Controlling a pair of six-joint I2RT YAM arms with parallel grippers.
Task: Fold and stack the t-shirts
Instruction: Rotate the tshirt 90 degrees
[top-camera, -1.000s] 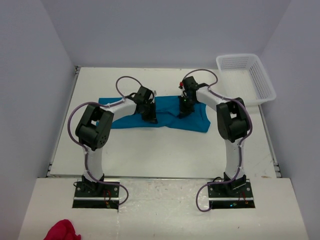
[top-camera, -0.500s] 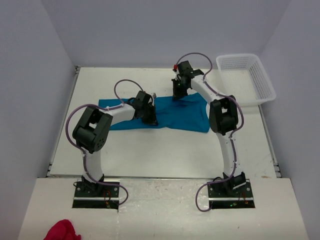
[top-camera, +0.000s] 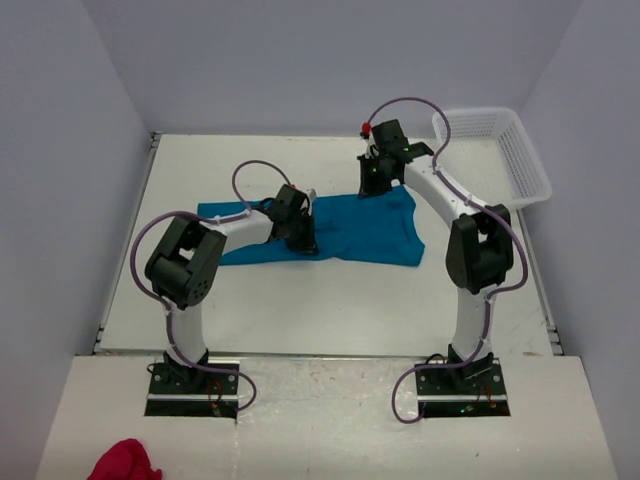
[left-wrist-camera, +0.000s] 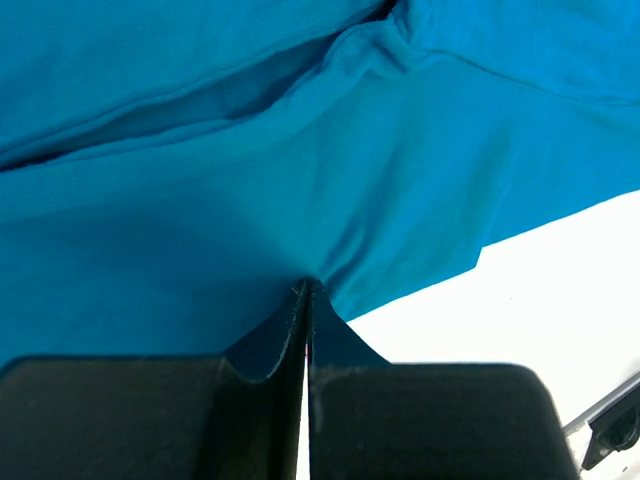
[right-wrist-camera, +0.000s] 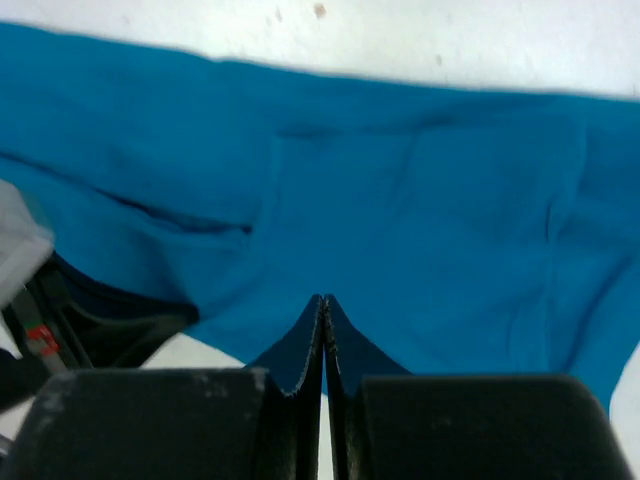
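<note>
t-shirt (top-camera: 350, 232): teal, plain, spread out but wrinkled on the white bench (top-camera: 330, 300), in the far-middle part, long side running left-right, narrower strip trailing off to the left

left arm (top-camera: 235, 225) bends over the left half of the t-shirt. left jaws fully closed with no gap, tips down close to the near edge around the middle. In the left wrist view the creases run straight into the tips, so a small bit of t-shirt fabric is pinched, with bare bench just to the right of them

right arm (top-camera: 440, 195) stretches to the far edge of the t-shirt, right half. right jaws also pressed together, tips over the teal fabric. Right wrist view is blurry, so cannot tell if any cloth is caught between them

2 other things: white mesh basket (top-camera: 500, 150) at the far right corner of the bench, apart from the t-shirt; red cloth (top-camera: 125, 462) bunched on the near ledge, left of the left arm's base
</note>
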